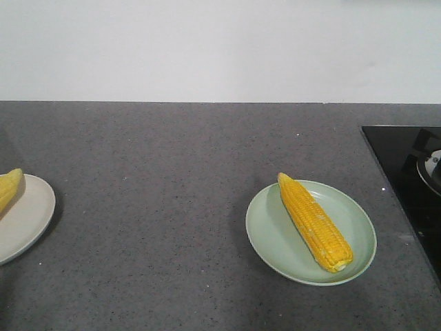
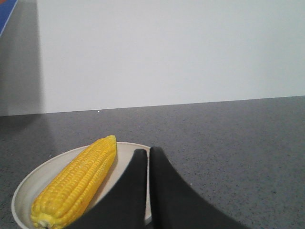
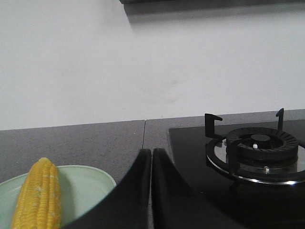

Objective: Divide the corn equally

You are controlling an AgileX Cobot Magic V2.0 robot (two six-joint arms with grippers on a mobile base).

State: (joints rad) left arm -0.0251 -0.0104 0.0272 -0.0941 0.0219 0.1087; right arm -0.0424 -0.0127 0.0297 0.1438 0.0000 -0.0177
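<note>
Two plates on counter (image 1: 172,207), well apart: green plate (image 1: 275,241) holding one corn cob (image 1: 315,222) laid diagonally; cream plate (image 2: 28,186) at left edge holding one cob (image 2: 76,183). Left gripper (image 2: 148,157) fingers together, empty. Right gripper (image 3: 151,160) likewise, beside stove (image 3: 257,152).

Kitchen: gas hob (image 3: 255,152), stone counter (image 1: 172,179).

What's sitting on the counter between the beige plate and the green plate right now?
Nothing: in the front view the counter is bare between the beige plate and the green plate. Each plate holds one corn cob.
</note>
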